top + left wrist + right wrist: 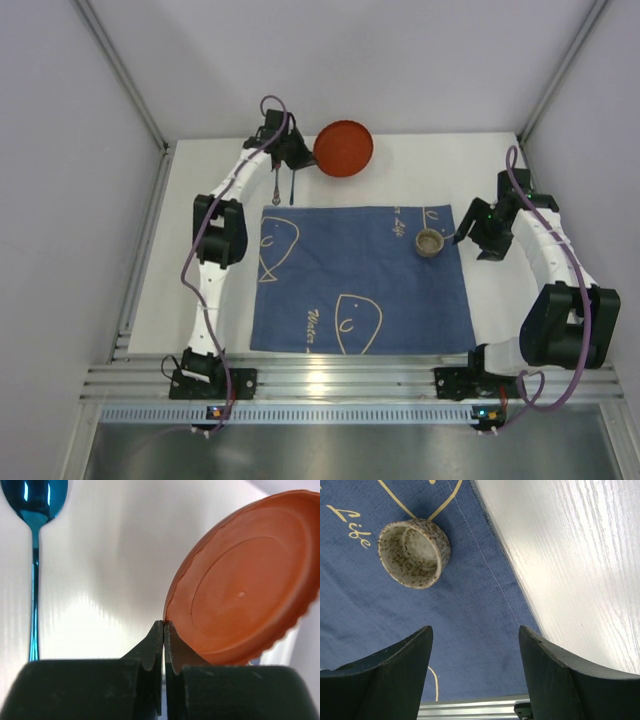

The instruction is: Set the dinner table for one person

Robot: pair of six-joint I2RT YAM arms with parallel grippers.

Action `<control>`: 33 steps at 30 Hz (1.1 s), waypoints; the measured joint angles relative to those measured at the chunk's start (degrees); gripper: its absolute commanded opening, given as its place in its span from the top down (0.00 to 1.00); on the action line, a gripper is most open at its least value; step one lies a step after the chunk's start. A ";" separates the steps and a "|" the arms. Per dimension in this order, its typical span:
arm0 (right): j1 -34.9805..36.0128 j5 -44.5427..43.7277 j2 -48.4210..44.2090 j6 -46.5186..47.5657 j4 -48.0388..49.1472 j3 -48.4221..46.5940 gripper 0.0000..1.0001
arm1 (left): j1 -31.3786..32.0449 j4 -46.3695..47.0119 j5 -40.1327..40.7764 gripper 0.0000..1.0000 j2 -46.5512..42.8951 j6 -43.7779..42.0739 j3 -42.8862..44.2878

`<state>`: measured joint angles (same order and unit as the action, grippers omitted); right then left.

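My left gripper (301,156) is at the back of the white dinner table (420,180). In the left wrist view it (164,624) is shut on the rim of an orange plate (245,585), which stands tilted up off the tabletop (110,555). The plate (343,148) sits just right of that gripper. A blue spoon (34,580) lies to the left, and in the top view (291,186) it lies next to another utensil (274,186). My right gripper (463,236) is open and empty over the cloth's right edge, beside a speckled cup (429,242).
A dark blue cloth with pale fish outlines (360,285) covers the table's middle. The cup (414,553) stands on its far right corner, left of the right gripper (476,635). Bare tabletop (580,570) lies right of the cloth (470,595). An aluminium rail (340,380) runs along the near edge.
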<state>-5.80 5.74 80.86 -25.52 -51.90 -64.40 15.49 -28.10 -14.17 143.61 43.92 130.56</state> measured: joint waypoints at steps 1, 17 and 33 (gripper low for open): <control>0.00 0.09 0.00 0.00 0.00 0.00 0.30 | -0.37 0.00 -0.42 1.00 -1.66 -0.52 -0.74; 0.00 2.58 -1.81 -0.72 -1.07 -0.28 0.30 | 5.79 -2.36 -8.37 1.00 -49.88 -15.80 -50.05; 0.46 2.93 -1.88 -1.03 -0.96 0.20 0.30 | 16.48 -8.74 -3.56 0.53 -40.70 -19.19 -57.05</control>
<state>-5.34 8.67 78.98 -26.55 -52.86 -64.20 31.97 -36.84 -17.74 102.91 24.73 73.52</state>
